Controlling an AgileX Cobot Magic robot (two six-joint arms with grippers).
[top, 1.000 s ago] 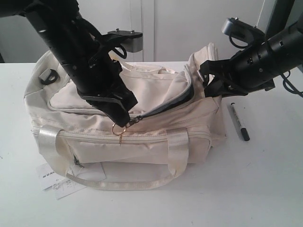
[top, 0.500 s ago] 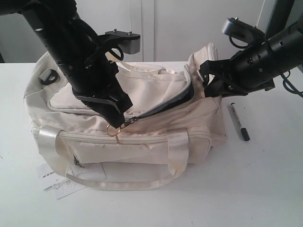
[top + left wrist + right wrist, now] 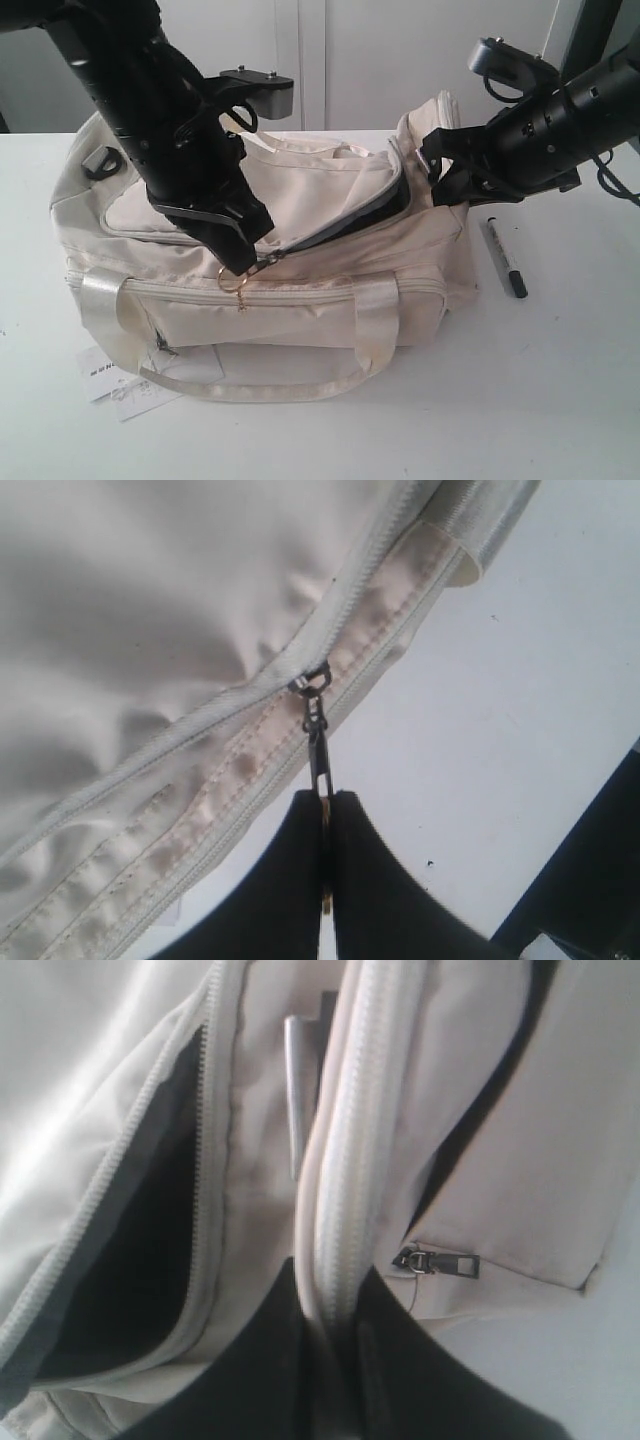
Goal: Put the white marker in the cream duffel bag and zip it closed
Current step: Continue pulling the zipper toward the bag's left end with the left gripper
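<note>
Progress is early. In the exterior view the white marker [image 3: 503,258] lies on the table [image 3: 560,380] at the right of the frame, just beside the bag's end and outside it, so the placing is not yet done. The cream duffel bag [image 3: 300,300] fills the middle. Its curved top zipper gapes dark toward the upper right and is closed toward the left. At centre frame the left gripper [image 3: 243,263] pinches the zipper pull [image 3: 266,259] just above the gold ring [image 3: 232,281], and the right gripper [image 3: 440,182] clamps the bag's right end. In the left wrist view the jaws are closed tight on the slim dark pull, whose slider sits on the cream zipper line. In the right wrist view the jaws are closed on the bag's cream zipper edge, and beside that edge the mouth shows its dark interior [image 3: 130,1280]. What is left, as I judge it, is the whole of the task: put the marker through the opening, then run the zipper shut.
</note>
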